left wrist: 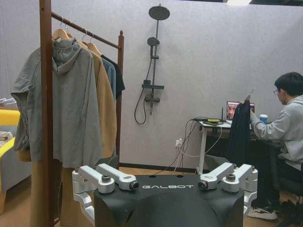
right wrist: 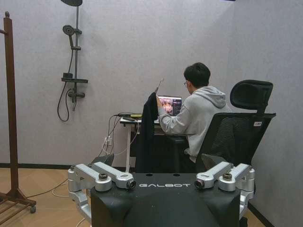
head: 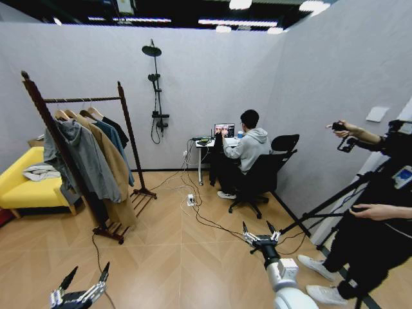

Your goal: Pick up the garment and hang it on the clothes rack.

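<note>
The garment [head: 215, 158], a plain black jacket on a light wooden hanger, hangs beside the small desk at the far wall, held up by the seated person's hand. It also shows as the dark garment [left wrist: 239, 135] and garment [right wrist: 146, 137] in both wrist views. The clothes rack [head: 84, 100] stands at the left with a grey hoodie, a tan coat and a blue jacket on its rail; its post [left wrist: 46, 94] is close in the left wrist view. My left gripper [head: 84, 284] and right gripper [head: 259, 232] hover low, open, holding nothing, far from the garment.
A yellow sofa [head: 26, 183] sits left of the rack. Cables and a power strip [head: 191, 200] trail across the wooden floor. An office chair [head: 267, 174] holds the seated person. At the right stand a tripod [head: 328, 209] and another person.
</note>
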Controlling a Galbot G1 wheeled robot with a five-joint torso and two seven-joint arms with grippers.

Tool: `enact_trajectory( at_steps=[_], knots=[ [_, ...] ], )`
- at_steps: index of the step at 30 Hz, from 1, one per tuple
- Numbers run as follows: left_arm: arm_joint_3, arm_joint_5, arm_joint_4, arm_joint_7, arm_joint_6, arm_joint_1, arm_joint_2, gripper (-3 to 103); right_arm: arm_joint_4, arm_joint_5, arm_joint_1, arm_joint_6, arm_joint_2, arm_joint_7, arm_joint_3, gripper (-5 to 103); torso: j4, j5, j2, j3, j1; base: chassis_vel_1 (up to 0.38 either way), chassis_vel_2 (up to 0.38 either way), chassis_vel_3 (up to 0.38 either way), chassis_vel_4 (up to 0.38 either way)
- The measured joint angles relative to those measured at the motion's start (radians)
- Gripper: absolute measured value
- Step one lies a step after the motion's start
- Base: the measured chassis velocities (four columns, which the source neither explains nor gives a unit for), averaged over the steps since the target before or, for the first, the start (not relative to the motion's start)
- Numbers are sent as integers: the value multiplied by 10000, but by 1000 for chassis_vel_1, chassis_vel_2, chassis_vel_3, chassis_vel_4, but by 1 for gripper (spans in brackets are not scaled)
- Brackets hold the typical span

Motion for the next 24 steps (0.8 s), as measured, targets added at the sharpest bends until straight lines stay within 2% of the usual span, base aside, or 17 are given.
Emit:
enact_trajectory(
  at_steps=[24],
  knots=[
    [0,0,0,0,0,0,0,100,55,47,-76,103,1,1,50,100,0,0,1,0,0,-7,-5,-6,-6]
  ],
)
